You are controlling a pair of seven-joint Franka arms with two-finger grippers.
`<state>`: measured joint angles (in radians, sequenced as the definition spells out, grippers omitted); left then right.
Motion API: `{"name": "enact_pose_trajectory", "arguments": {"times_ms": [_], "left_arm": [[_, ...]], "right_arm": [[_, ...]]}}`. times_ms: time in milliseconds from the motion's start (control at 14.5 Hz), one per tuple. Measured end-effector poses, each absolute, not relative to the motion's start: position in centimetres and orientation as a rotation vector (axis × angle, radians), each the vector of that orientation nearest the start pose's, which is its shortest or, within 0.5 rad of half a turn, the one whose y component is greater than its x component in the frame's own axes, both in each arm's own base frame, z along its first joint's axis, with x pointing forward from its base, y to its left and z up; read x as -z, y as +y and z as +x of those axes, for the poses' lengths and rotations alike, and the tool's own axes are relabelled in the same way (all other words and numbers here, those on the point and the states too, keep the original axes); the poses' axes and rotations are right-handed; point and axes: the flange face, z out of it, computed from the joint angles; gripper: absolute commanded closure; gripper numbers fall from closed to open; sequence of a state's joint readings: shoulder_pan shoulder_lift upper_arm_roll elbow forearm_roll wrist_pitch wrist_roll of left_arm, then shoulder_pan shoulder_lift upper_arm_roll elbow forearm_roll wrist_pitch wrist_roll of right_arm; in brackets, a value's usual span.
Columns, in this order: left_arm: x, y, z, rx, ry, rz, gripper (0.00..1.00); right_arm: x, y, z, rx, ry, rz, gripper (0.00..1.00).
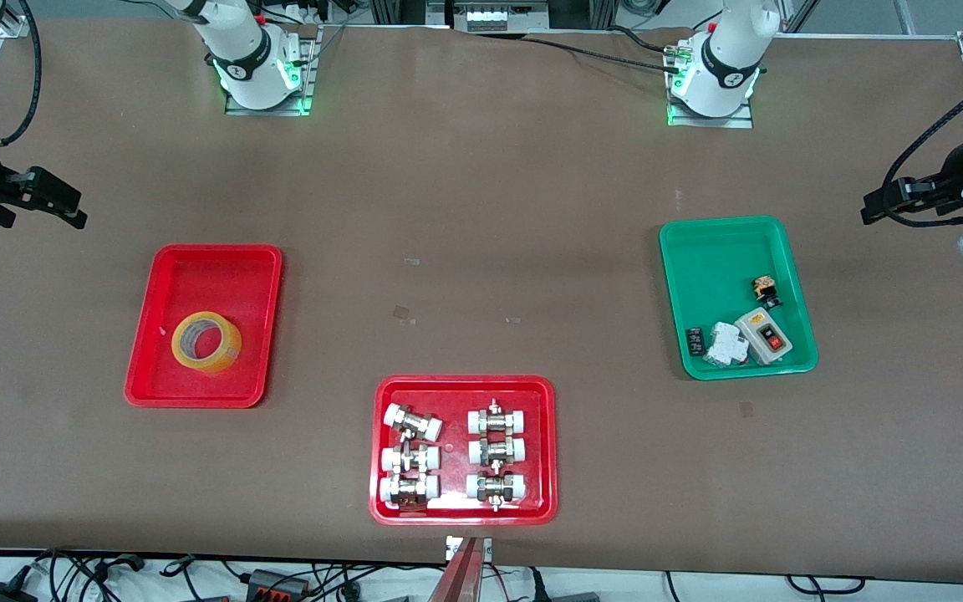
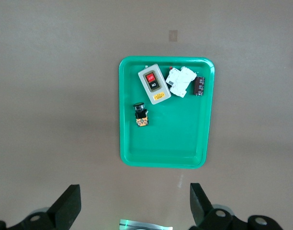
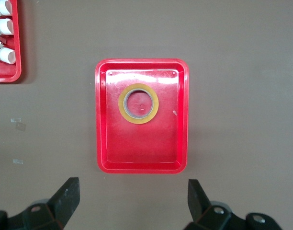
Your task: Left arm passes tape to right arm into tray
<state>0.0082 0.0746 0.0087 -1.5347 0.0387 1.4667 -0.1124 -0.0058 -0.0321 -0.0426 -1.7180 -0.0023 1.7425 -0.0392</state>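
Front view shows the tape (image 1: 206,342) lying flat in the tray (image 1: 165,276) toward the right arm's end of the table, while the right gripper (image 3: 132,201) above it and the left gripper (image 2: 135,206) above the green tray (image 2: 165,143) both hang released, holding nothing.

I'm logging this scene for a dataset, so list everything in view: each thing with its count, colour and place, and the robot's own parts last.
tape: one, translucent yellow, lying flat in the plain red tray.
tray: one, red, toward the right arm's end of the table.
wider tray: one, red, nearest the front camera.
pipe fittings: six, metal and white, in the wider tray.
green tray: one, toward the left arm's end.
switch box: one, grey, in the green tray, beside small white and black parts.
table: one, brown.
left claw: open, above the green tray.
right claw: open, above the tape's tray.
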Motion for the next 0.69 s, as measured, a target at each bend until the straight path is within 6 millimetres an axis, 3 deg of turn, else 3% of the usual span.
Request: {"name": "enact_pose_trajectory", "arguments": {"times_ms": [688], "left_arm": [[-59.13,1.41,56.45,-0.217,-0.202,-3.081,0.0]], "right_arm": [[-59.61,-2.73,55.22,0.111,0.014,-3.143,0.0]]}}
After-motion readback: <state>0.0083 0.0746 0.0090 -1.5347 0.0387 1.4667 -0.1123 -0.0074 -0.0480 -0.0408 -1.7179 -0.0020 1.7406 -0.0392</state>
